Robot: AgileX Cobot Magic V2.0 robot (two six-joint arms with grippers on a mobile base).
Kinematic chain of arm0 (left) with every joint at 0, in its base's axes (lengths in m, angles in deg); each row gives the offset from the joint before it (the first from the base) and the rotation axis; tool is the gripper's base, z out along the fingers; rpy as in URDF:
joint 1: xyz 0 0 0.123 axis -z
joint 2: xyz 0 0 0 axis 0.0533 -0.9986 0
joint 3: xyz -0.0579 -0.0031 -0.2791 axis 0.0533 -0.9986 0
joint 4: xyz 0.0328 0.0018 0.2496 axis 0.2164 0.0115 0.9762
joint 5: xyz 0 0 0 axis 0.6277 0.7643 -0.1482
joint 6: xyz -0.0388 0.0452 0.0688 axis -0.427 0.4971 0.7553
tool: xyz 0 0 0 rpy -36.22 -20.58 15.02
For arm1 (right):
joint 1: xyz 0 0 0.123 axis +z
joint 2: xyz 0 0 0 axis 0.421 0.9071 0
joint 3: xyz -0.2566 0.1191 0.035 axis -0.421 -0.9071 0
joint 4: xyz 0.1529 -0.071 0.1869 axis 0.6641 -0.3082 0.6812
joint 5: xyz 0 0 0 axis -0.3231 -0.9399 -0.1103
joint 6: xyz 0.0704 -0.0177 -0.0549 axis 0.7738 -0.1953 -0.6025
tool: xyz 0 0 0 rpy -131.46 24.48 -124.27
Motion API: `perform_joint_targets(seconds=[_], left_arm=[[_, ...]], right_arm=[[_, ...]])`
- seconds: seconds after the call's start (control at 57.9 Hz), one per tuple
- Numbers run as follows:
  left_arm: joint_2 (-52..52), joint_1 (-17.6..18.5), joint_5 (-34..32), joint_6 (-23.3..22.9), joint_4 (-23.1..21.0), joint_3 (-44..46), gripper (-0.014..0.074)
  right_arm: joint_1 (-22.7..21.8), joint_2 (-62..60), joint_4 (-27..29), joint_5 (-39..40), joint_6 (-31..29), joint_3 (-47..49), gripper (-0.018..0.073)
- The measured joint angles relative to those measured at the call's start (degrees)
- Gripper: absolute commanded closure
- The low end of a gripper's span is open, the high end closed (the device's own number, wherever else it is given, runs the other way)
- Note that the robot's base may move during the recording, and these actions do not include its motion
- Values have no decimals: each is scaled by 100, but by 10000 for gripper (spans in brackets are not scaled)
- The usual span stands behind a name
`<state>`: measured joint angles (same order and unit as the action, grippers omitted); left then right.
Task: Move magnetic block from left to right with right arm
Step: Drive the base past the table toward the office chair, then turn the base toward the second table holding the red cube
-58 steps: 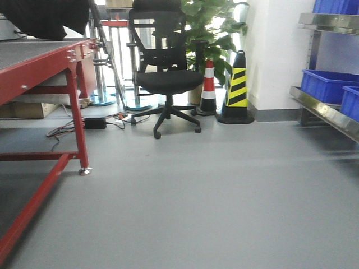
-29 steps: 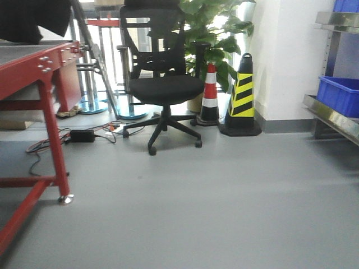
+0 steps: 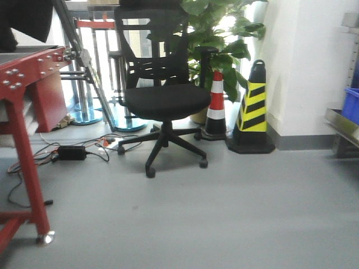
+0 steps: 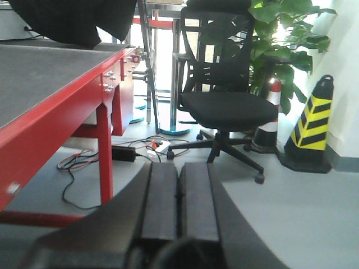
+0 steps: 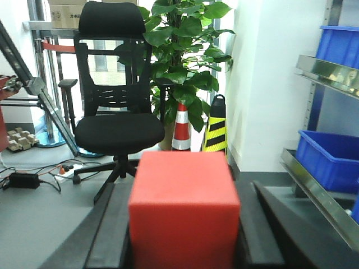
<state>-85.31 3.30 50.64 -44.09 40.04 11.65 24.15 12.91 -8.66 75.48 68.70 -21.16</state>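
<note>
The magnetic block (image 5: 184, 207), a plain bright-red cube, fills the lower middle of the right wrist view. My right gripper (image 5: 184, 185) is shut on it, one black finger (image 5: 112, 230) pressing each side. In the left wrist view my left gripper (image 4: 178, 166) is shut with nothing in it, its two pads touching, held beside the red table (image 4: 50, 106). Neither gripper nor the block shows in the front view.
The red table's leg (image 3: 25, 168) stands at the left, with cables and a power brick (image 3: 70, 152) on the floor. Ahead are a black office chair (image 3: 165, 101), a plant, a red-white cone (image 3: 216, 106) and a yellow-black cone (image 3: 255, 109). Shelving with blue bins (image 5: 331, 159) is on the right.
The front view has moved forward: chair and cones look larger, the red table has slid off to the left and the shelving and blue bins off to the right.
</note>
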Motion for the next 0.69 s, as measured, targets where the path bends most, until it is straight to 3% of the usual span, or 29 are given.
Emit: perform_joint_targets(seconds=[0.691], left_arm=[[0,0,0,0,0,0,722]], right_arm=[[0,0,0,0,0,0,232]])
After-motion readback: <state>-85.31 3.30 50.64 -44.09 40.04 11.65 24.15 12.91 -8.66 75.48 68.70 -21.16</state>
